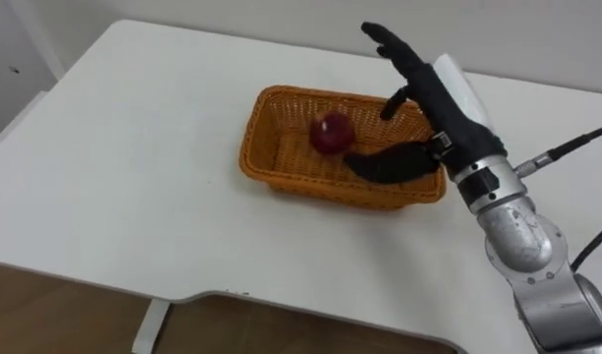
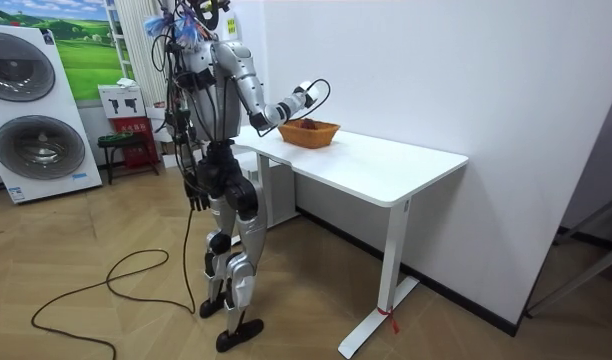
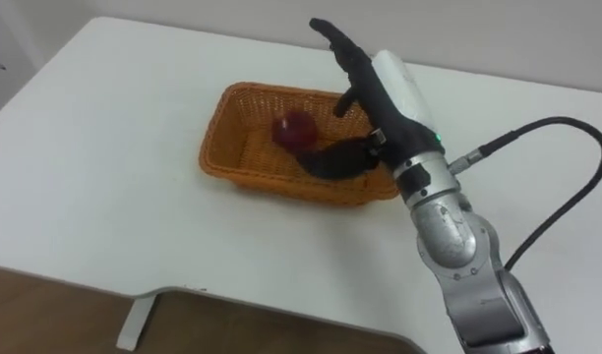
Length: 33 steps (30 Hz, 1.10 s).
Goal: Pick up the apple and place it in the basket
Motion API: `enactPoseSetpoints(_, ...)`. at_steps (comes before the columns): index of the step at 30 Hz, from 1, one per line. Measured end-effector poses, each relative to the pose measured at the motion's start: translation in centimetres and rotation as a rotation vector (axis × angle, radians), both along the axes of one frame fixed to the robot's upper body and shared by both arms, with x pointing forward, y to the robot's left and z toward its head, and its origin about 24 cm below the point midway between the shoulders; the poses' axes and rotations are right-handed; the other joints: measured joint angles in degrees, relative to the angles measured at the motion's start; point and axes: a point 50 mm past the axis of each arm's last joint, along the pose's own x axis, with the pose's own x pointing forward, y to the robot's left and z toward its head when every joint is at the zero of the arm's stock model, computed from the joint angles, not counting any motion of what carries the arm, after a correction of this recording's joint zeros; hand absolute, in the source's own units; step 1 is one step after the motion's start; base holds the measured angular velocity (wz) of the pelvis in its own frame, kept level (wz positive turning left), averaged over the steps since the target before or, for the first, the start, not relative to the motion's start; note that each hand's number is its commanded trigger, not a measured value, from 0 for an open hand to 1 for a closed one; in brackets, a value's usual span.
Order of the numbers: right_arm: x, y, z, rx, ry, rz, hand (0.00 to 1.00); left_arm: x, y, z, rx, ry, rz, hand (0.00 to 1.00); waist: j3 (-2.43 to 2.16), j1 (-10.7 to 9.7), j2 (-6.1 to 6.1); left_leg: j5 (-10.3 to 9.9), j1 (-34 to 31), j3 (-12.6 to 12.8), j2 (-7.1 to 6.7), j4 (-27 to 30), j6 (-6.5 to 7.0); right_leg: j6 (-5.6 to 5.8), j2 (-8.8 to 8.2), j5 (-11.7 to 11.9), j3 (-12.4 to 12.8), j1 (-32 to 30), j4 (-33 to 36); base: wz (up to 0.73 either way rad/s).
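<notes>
Right hand point(image 1: 434, 98) over the right end of the basket point(image 1: 281, 179), palm turned toward the robot's left. Its fingers point(image 1: 385, 41) are straight and reach past the far rim. The thumb point(image 1: 385, 163) is spread wide and is held above the basket. Hand partly open, nothing held.

Apple point(image 1: 332, 133): dark red, sitting on the basket floor near the middle and a little toward the far wall. It lies to the robot's left of the palm, right by the thumb tip. Cannot tell if thumb and apple touch. Clear gap between apple and fingers.

Basket: woven, orange-brown, oblong. Its long axis runs left to right across the white table point(image 1: 134, 147), and it sits toward the back of the top, near the wall.

Left hand point(image 2: 195, 196) hangs at the robot's side in the room view, well away from the table. The right hand is by far the nearer one.

Robot stands at the table's long front side, right arm stretched out over the basket.

Judgement: the apple looks already placed, in which case the open hand only needs to lift clear. If it is to be picked instead, the hand must shift left and close across the basket's short axis
</notes>
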Motion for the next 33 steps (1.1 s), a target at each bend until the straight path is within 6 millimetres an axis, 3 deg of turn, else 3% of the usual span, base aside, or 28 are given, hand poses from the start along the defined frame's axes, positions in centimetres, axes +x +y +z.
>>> enactPoseSetpoints(5,0.1,-0.7,0.3,0.006,-0.011,-0.028,0.0,-0.6,0.0,0.0,0.001,0.012,0.007,0.0,0.02,-1.41,0.03,0.0,-0.12,-0.42,-0.1,0.11,0.0,0.01,-0.01,0.01,-0.22,0.16,-0.11,0.05)
enactPoseSetpoints(11,0.3,-4.6,2.0,0.048,-0.112,-0.22,0.0,-1.3,0.4,0.0,0.02,0.016,0.051,0.0,-0.02,-3.18,0.34,0.0,-0.08,-0.55,-0.14,0.13,0.0,0.03,-0.07,0.02,-0.34,0.18,-0.09,0.01)
enactPoseSetpoints(17,-0.7,-9.4,4.4,0.233,-0.299,-0.464,0.0,-2.2,0.9,0.2,0.066,0.008,0.094,0.0,-0.28,-6.15,0.24,0.0,0.56,0.21,0.0,-0.09,0.0,0.03,-0.02,0.03,-0.16,0.49,-0.02,-0.04)
enactPoseSetpoints(23,-3.6,-15.1,6.6,0.358,-0.549,-0.819,0.0,-3.6,1.9,0.6,0.119,-0.011,0.186,0.0,-0.63,-9.64,-0.21,0.0,1.06,0.59,0.05,-0.51,0.0,0.04,0.01,0.02,-0.12,0.3,-0.03,-0.03)
enactPoseSetpoints(25,-5.3,-17.2,7.2,0.494,-0.659,-0.956,0.0,-4.2,2.2,0.8,0.149,-0.01,0.209,0.0,-0.92,-10.59,-0.67,0.0,1.09,0.77,0.06,-0.55,0.0,0.04,0.06,0.02,0.12,0.54,0.05,-0.06)
enactPoseSetpoints(28,-6.9,-18.9,8.0,0.605,-0.781,-1.064,0.0,-4.5,2.2,0.7,0.161,-0.007,0.217,0.0,-0.97,-11.22,-0.96,0.0,1.0,1.6,0.16,-0.43,0.0,0.04,0.06,0.02,0.82,0.18,0.1,-0.13)
enactPoseSetpoints(30,-8.6,-20.3,8.4,0.715,-0.894,-1.176,0.0,-4.5,2.3,0.8,0.174,-0.01,0.223,0.0,-1.06,-12.69,-1.17,-0.01,0.81,1.64,0.15,-0.15,0.01,0.04,0.03,0.02,0.76,0.09,0.11,-0.03)
enactPoseSetpoints(33,-11.3,-22.1,8.3,0.872,-1.022,-1.302,0.0,-4.7,2.4,0.9,0.191,-0.014,0.239,0.0,-1.14,-14.27,-0.7,-0.05,0.17,1.62,0.18,-0.11,0.02,0.04,0.02,0.02,0.62,-0.52,0.18,0.0)
